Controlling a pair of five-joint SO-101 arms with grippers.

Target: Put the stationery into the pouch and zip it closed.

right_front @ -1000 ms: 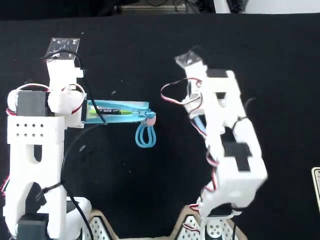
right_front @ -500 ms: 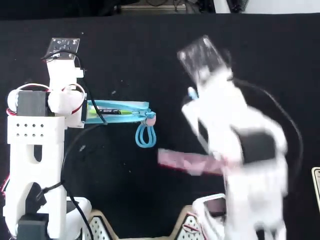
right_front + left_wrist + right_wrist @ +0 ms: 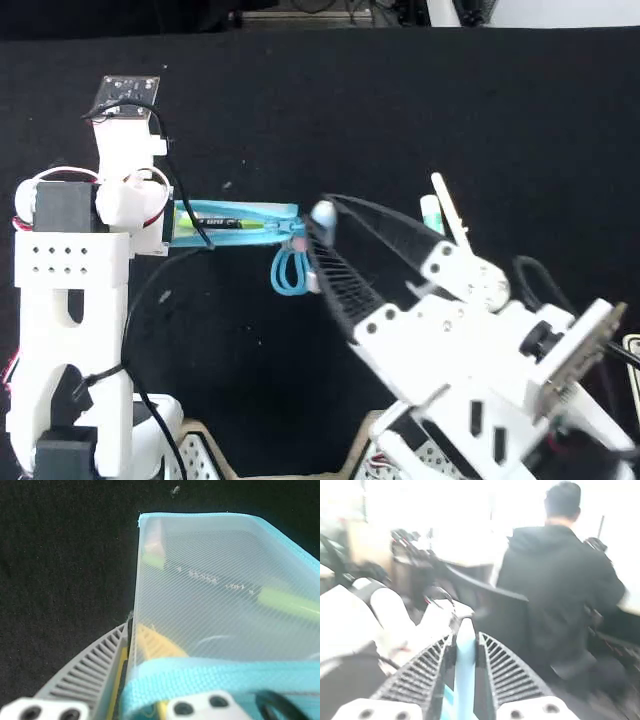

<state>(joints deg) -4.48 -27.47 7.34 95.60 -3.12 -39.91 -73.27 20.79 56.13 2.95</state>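
Nearest, at the right, the right arm is held high over the black table (image 3: 480,120) and points left and away. Its gripper (image 3: 466,637) is clenched on a pale blue pen (image 3: 465,675), which stands out between the ribbed fingers (image 3: 420,680). The pen's tip is well above the pouch's right end.

The pouch (image 3: 240,222) is held up off the table, left of centre, lengthwise left to right. The pink zip puller (image 3: 299,238) sits at its right end, and a blue loop (image 3: 290,272) trails toward the near side. Through the clear wall a green marker (image 3: 280,600) and something yellow (image 3: 155,642) show inside. The left gripper (image 3: 170,228) is clamped on the pouch's left end, holding it up. Whether the mouth gapes wide enough cannot be told.

The step looks like feeding in the blue pen. It should go best with the pen tipped down and lined up along the pouch, entering past the puller and clear of the loop. The left arm should hold firm, and the right should let go only once most of the pen is inside.
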